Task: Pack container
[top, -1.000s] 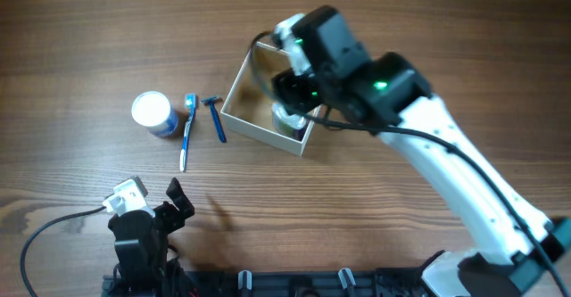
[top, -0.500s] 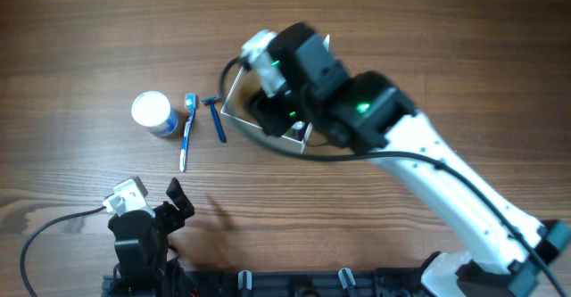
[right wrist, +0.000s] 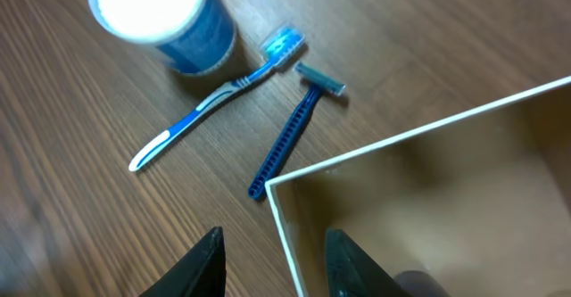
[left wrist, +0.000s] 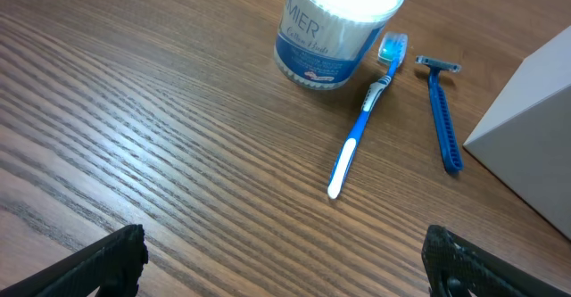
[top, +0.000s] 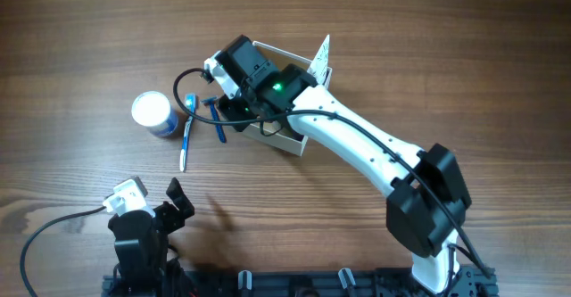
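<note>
Straddling container (right wrist: 403, 134) wall: right end effector (right wrist: 275, 243).

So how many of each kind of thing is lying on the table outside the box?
Toothbrush: 1
Razor: 1
Round white-topped jar: 1
Total: 3 outside the container

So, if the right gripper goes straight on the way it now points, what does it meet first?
Probably the container: in the right wrist view its thin white wall runs between the open fingers of the right gripper. The blue razor lies just outside that corner. Depth is unclear.
</note>
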You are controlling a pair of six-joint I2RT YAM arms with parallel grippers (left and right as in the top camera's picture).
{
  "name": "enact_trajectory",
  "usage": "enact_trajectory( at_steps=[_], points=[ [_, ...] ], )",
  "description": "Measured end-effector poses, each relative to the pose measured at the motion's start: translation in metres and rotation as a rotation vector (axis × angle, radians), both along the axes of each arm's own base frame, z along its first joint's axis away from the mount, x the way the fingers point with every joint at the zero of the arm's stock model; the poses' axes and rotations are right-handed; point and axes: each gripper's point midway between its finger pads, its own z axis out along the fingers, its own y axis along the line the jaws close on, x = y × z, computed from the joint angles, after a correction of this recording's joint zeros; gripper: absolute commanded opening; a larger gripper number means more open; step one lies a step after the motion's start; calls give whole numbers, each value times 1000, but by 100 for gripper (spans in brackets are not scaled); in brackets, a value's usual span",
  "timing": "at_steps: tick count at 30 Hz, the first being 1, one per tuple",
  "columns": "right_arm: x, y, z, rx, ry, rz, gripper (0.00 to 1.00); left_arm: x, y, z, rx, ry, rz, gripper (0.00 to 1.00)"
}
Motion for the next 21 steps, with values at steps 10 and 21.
enact_trajectory(
  at_steps=[10,21],
  points=[
    [-16,-10,-20,-60,96,3,37,0,0,0,0,0,0,100],
    [-19,-8,-31,-64,128,14,37,0,0,0,0,0,0,100]
  ],
)
